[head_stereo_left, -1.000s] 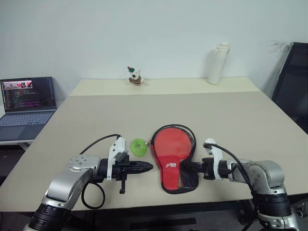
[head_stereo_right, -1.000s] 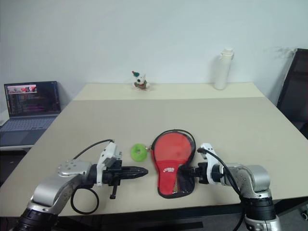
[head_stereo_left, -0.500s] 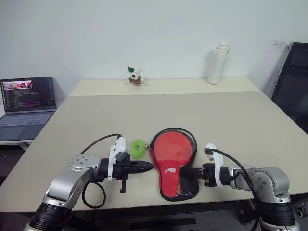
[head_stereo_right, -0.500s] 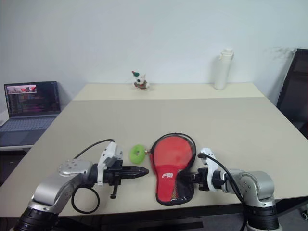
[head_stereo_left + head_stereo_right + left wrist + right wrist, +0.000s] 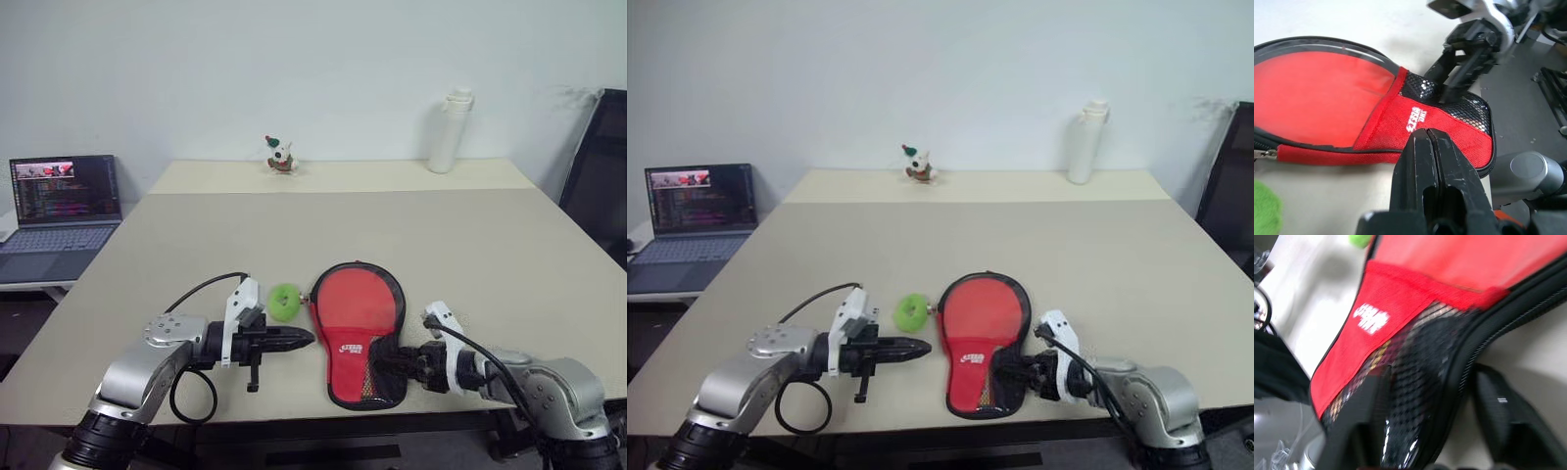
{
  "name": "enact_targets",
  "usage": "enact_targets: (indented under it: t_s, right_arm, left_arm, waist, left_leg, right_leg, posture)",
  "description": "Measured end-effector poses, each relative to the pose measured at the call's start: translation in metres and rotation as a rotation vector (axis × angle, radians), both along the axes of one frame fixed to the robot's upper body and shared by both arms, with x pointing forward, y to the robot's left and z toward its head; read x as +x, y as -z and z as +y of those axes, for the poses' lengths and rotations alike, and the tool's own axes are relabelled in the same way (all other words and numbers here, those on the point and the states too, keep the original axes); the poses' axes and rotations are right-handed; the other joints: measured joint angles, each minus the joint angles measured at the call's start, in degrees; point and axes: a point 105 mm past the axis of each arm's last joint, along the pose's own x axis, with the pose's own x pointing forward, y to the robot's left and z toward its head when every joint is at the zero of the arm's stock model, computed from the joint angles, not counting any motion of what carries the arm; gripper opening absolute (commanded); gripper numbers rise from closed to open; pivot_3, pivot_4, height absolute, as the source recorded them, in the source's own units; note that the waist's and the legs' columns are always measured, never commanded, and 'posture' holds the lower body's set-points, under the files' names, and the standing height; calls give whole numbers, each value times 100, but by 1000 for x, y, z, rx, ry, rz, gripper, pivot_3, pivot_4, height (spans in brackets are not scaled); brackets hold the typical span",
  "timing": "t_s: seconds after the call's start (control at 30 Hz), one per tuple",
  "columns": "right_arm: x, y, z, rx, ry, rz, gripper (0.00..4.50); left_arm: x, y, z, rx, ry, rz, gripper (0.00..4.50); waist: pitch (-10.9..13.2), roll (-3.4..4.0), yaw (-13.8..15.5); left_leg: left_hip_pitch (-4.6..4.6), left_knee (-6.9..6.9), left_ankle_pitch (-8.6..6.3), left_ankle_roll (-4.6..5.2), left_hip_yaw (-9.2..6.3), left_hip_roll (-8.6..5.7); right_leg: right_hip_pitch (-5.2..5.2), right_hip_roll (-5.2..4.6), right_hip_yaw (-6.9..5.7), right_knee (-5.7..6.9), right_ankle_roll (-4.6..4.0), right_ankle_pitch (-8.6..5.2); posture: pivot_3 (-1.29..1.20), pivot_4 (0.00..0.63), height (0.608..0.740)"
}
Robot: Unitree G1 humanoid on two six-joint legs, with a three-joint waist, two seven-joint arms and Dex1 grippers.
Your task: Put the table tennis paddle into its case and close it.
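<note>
Beige table (image 5: pixel 470 225) under a pale wall carries the case (image 5: pixel 359 331) near its front edge, left gripper (image 5: pixel 302 339) pinched shut beside it, right gripper (image 5: pixel 384 365) spread across its mesh end.

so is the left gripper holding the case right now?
No. The left gripper is shut on nothing, its tips apart from the case lying on the table.

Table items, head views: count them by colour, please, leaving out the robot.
Red: 1, the case holding the table tennis paddle
Green: 1, a round green ring
White: 2, a bottle and a small figurine
Total: 4 on the table; the laptop sits beside it.
</note>
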Motion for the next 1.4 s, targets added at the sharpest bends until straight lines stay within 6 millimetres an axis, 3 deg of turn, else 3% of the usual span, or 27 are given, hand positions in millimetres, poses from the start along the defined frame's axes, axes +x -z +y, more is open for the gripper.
enact_targets:
  t_s: [0.07,0.23,0.33,0.5,0.7,1.07,1.33,1.4]
  right_arm:
    - [-4,-4,-2,43,-5,-3,3188]
    - [1,-38,-13,90,4,-139,3188]
    - [5,-47,-15,83,4,-191,3231]
    - [17,-74,-11,74,-27,-314,3231]
    - [19,-74,-10,63,-42,-326,3231]
    - [21,-79,4,53,-105,-385,3231]
    - [29,-107,39,24,-220,-598,3231]
    - [33,-105,50,35,-231,-606,3231]
  left_arm:
    - [4,0,4,-1,-41,9,0]
    - [25,-4,26,-17,-207,-8,0]
    - [39,-7,36,-13,-294,-33,580]
    - [64,0,55,31,-458,-38,2266]
    - [78,10,68,73,-560,-10,4471]
    - [85,33,54,92,-513,106,4471]
    - [95,33,46,96,-491,117,4471]
    - [95,33,45,98,-487,115,4471]
  waist:
    - [0,-1,-4]
    - [0,-1,-11]
    - [0,-1,-11]
    - [0,-1,-12]
    - [0,-1,-5]
    - [0,-1,-3]
    - [-3,-4,11]
    - [-5,-6,17]
  left_leg:
    - [-1,0,0,0,1,1]
    - [2,0,0,0,0,3]
    - [1,-1,0,0,1,2]
    - [-1,-1,0,0,1,1]
    - [-10,-3,0,0,-1,2]
    - [-8,-1,0,0,-1,1]
    - [1,5,0,0,-1,-2]
    - [1,6,0,0,0,-1]
  right_leg:
    - [-1,1,1,0,0,0]
    - [-1,3,0,1,0,0]
    - [-1,3,1,0,0,0]
    - [-1,2,1,-2,1,1]
    - [-1,0,-3,-16,1,2]
    - [0,0,-3,-15,3,4]
    - [9,-1,-8,-4,3,4]
    - [10,-1,-8,-4,3,4]
  posture:
    - [0,150,740]
    - [0,150,740]
    - [0,150,740]
    - [0,150,740]
    - [0,150,740]
    - [0,150,740]
    - [0,150,740]
    - [0,150,740]
